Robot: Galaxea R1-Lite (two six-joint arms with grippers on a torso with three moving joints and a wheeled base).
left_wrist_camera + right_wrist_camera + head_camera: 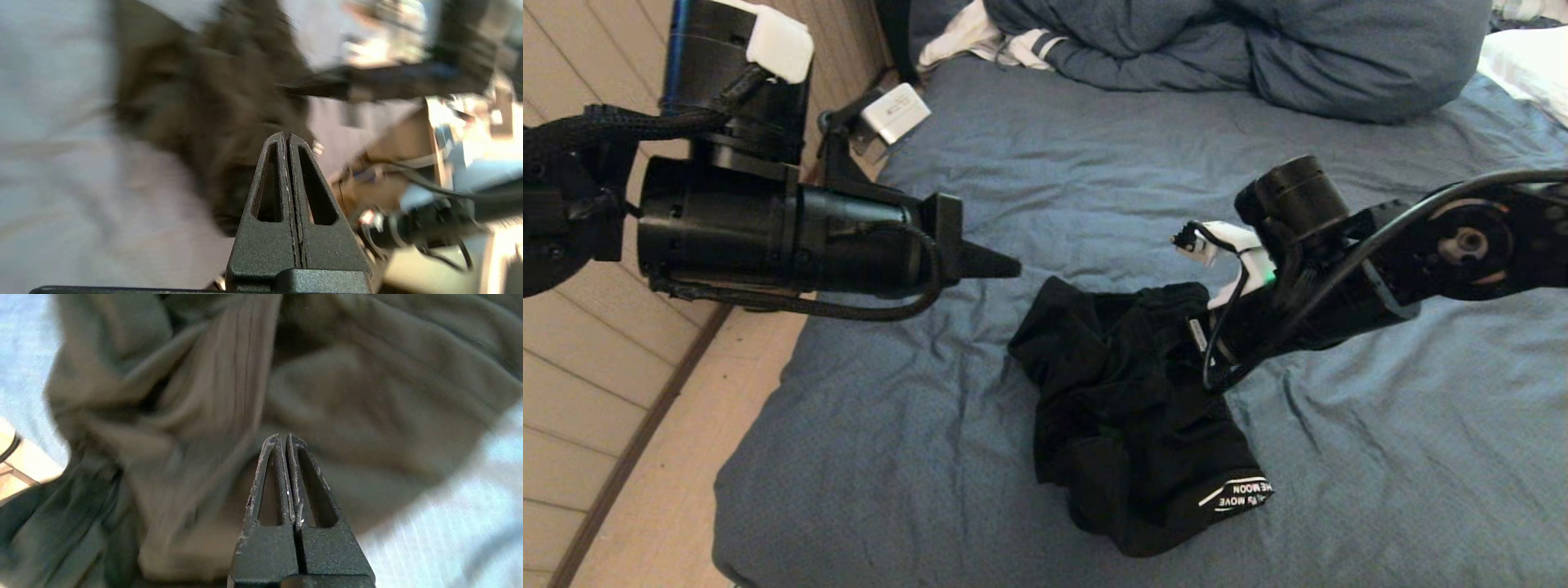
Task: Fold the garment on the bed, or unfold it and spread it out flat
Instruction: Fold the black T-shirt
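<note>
Blue-grey bed [1380, 457] bears the crumpled black garment [1127, 416].

Black garment [1127, 408], crumpled, with white lettering and white curved lines printed on a fold at its near edge. Blue-grey fabric, plain and wrinkled, over the bed [1380, 457]. Bunched duvet [1258, 49] in matching blue-grey at the far end. White cloth [1005, 41] with dark stripes beside the duvet. White pillow [1531, 65] at the far right corner. Pale wood-toned wall panelling [596, 392] with darker seams along the left. Matte black left gripper [1005, 265] and matte black right gripper [284, 441]; white fittings on both arms. Pale scuffing along the right gripper's finger edges.
</note>
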